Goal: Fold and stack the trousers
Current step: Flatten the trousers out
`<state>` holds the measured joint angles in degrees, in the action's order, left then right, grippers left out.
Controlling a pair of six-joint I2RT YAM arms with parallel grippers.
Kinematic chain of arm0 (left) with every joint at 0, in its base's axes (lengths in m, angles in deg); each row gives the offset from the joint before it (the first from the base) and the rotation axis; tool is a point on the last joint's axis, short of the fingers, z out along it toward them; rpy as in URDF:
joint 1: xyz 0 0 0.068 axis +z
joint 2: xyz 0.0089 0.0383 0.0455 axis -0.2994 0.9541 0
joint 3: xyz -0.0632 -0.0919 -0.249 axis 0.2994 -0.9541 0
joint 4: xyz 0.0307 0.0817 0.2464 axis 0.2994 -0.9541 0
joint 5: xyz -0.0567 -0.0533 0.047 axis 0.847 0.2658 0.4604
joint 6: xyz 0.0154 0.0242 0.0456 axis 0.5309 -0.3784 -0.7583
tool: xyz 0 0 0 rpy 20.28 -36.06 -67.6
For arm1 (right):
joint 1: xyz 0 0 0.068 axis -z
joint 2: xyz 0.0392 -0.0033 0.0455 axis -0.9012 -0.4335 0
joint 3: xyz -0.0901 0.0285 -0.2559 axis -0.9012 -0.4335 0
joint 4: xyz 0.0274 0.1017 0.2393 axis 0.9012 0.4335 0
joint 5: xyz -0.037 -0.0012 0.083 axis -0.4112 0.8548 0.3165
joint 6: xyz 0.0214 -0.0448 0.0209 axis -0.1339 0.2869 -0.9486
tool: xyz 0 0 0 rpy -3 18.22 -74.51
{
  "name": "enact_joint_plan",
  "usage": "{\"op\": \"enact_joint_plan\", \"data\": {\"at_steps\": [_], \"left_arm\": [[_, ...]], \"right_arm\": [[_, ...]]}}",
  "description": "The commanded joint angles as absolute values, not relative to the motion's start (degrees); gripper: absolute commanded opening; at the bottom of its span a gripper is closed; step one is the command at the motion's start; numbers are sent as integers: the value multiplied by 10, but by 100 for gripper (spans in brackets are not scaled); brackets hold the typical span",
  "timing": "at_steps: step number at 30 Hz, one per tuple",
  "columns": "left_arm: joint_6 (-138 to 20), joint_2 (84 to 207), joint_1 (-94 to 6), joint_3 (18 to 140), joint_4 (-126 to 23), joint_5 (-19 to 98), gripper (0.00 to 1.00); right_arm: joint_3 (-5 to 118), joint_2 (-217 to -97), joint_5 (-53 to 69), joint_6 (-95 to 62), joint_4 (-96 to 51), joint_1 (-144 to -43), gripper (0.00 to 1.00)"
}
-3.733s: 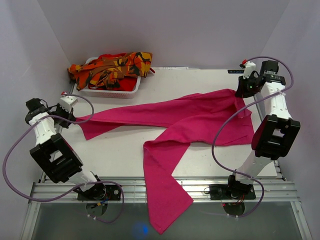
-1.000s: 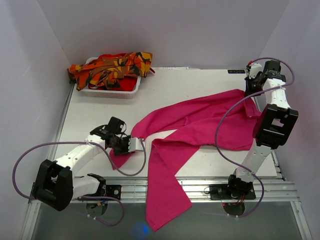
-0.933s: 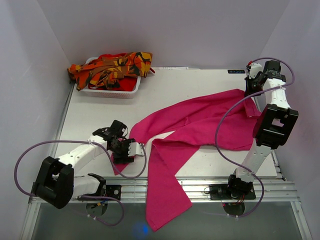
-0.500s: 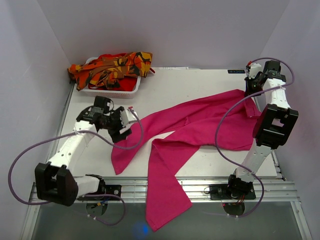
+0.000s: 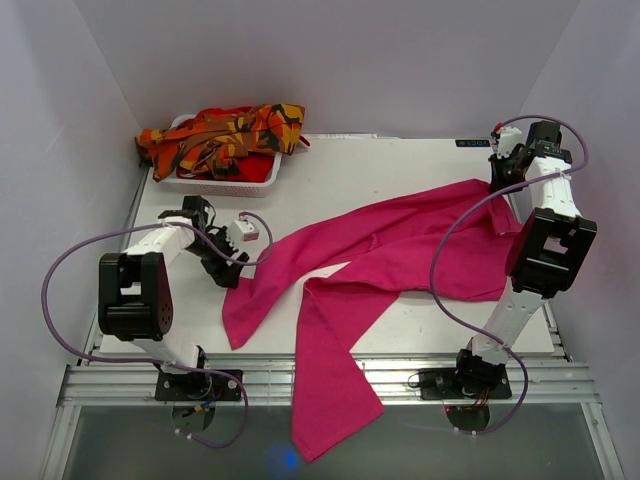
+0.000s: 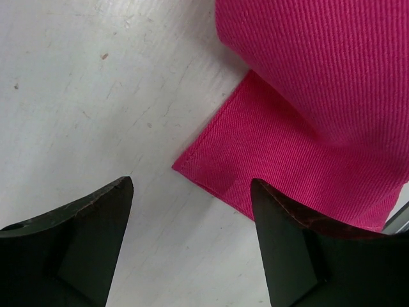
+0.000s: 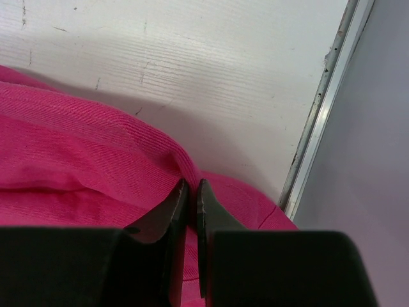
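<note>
The left wrist view shows the left end effector [image 6: 190,192] released, its fingers [image 6: 83,236] spread over the magenta trousers' [image 6: 307,128] hem corner, which lies flat on the white table [image 6: 96,96]. The right wrist view shows the right end effector [image 7: 192,187] clenched on their cloth near the table's edge. Pale walls [image 5: 350,60] enclose the table. A second ago the left one gripped that hem.

I see the white basket [image 5: 218,186] mostly covered by the orange trousers [image 5: 225,135], and my right arm [image 5: 548,260] hides one end of the pink trousers [image 5: 390,250]
</note>
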<state>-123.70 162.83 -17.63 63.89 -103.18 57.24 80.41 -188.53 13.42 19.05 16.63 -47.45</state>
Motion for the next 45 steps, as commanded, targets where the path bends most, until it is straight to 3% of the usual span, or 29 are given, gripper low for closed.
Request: {"op": "enact_joint_plan", "data": {"at_steps": [1,5,8,9,12,23,34,45], "left_arm": [[-1255,1627,-179,620,-997,575,84],[-1257,1639,-190,593,-966,562,71],[-1249,1643,-195,574,-947,539,47],[-1242,1645,-195,574,-944,532,29],[-1206,1630,-175,587,-943,534,0],[-1132,1456,42,703,-992,671,0],[-1022,1245,139,662,-936,697,0],[-984,1194,169,695,-947,726,0]], "right_arm": [[812,-1867,130,199,166,-471,8],[812,-1868,132,200,168,-472,8],[812,-1865,132,199,168,-471,8],[812,-1864,132,200,169,-471,8],[804,-1854,130,204,168,-469,8],[739,-1793,165,220,167,-425,8],[668,-1685,244,267,159,-367,8],[644,-1683,316,293,169,-318,8]]}}
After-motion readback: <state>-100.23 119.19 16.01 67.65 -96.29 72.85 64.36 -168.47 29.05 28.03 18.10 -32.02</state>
